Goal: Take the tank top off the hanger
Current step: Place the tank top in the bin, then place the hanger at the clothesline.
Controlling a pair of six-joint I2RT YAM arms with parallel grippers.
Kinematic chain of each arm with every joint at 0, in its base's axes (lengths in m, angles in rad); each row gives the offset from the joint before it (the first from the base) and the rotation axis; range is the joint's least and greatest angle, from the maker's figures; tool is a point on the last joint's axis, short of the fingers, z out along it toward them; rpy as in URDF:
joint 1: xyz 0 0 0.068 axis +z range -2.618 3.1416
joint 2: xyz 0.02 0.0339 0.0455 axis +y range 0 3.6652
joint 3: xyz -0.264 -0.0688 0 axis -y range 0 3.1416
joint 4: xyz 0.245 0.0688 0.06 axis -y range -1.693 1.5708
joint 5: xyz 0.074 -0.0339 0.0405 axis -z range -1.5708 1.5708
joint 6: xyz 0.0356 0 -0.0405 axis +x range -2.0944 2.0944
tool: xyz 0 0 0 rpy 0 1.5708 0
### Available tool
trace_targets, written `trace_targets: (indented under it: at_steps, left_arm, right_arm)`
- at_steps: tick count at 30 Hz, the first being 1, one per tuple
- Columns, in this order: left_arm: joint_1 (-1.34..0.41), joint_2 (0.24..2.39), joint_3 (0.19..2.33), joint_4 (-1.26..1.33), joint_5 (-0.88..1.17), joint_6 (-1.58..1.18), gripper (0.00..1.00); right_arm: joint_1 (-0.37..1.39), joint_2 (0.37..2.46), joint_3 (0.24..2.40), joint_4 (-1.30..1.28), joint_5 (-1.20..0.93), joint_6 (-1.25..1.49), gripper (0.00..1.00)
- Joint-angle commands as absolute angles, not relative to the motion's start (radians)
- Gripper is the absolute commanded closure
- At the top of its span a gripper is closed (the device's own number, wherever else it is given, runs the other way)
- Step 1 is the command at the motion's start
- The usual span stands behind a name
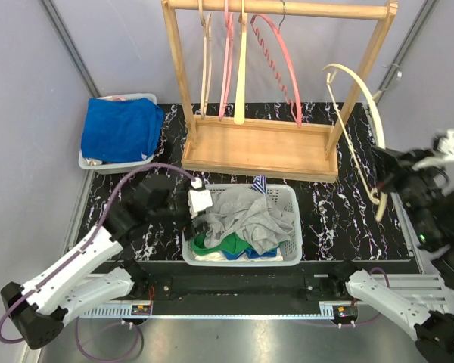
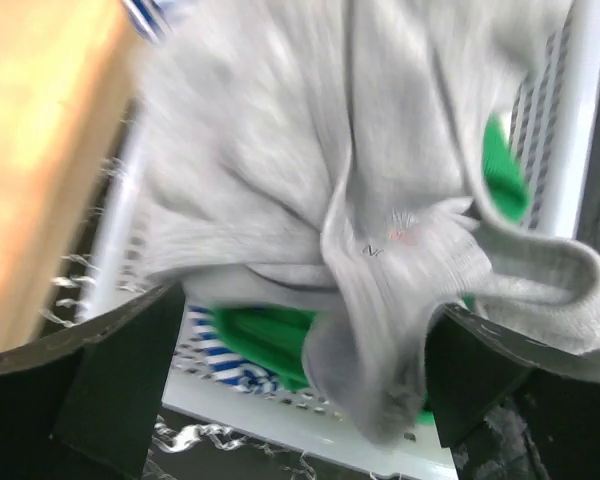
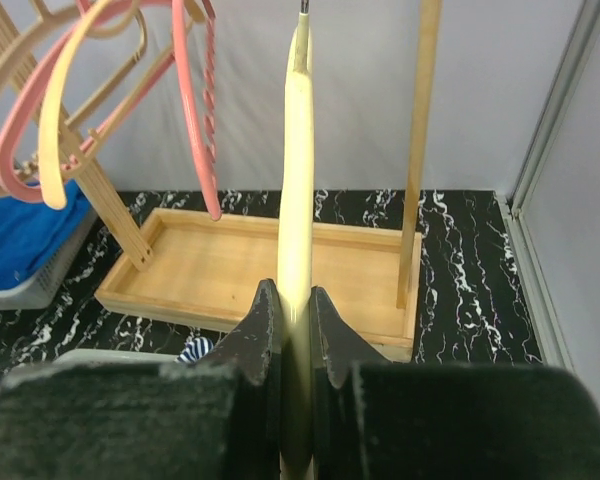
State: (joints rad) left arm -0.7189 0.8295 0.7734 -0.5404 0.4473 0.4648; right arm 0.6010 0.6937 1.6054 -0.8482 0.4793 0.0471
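Black marbled desk (image 1: 340, 219): grey tank top (image 1: 251, 215) heaped in white basket (image 1: 295, 234), between the released left hand's (image 2: 300, 385) fingers; right hand (image 3: 294, 330), well apart, is clenched on bare cream hanger (image 3: 297, 180).

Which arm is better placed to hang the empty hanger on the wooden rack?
Right. The right gripper is shut on the cream hanger, close to the rack. The left gripper is open over the basket, where the grey tank top lies.
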Motion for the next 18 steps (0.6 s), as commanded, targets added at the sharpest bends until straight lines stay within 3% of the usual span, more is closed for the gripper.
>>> trace_targets:
  at_steps: [1, 10, 18]
  left_arm:
    - [-0.723, 0.821, 0.983, -0.612, 0.411, 0.405, 0.01]
    - [-0.723, 0.784, 1.230, -0.716, 0.450, 0.402, 0.01]
    - [-0.723, 0.765, 1.377, -0.712, 0.287, 0.457, 0.01]
  right_arm:
    - [0.600, 0.805, 1.649, -0.698, 0.502, 0.031, 1.00]
    - [0.600, 1.029, 1.795, -0.638, 0.531, -0.038, 1.00]
    - [0.529, 1.251, 1.996, -0.591, 0.510, -0.126, 1.00]
